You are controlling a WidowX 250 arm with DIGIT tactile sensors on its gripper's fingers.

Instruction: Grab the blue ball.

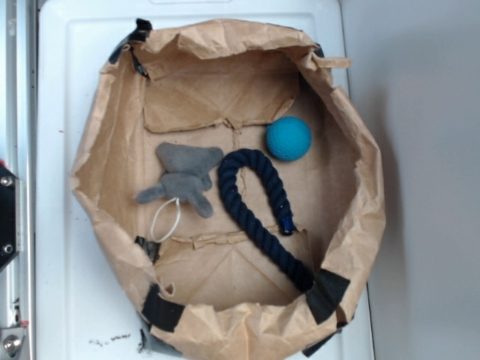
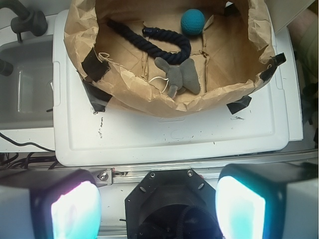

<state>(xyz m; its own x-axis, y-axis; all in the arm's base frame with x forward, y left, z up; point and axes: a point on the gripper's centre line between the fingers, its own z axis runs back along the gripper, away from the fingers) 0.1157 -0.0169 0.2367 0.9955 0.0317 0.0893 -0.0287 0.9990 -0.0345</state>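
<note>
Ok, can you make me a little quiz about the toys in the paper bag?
1. True or false: the blue ball touches the navy rope.
2. What lies left of the rope in the exterior view: A) grey elephant toy B) spoon C) cup?
3. Fill in: the gripper is ___ and holds nothing.

Key: 1 false, there is a gap; 2 A; 3 open.

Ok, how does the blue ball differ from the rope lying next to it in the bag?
The blue ball is bright teal; the rope is dark navy. The ball is a compact sphere; the rope is long and bent into a hairpin loop. The ball looks evenly matte; the rope is visibly braided. The ball sits near the bag's wall; the rope runs across the floor beside the grey plush toy. Both rest on the paper bag floor, apart from the fingers.
</note>
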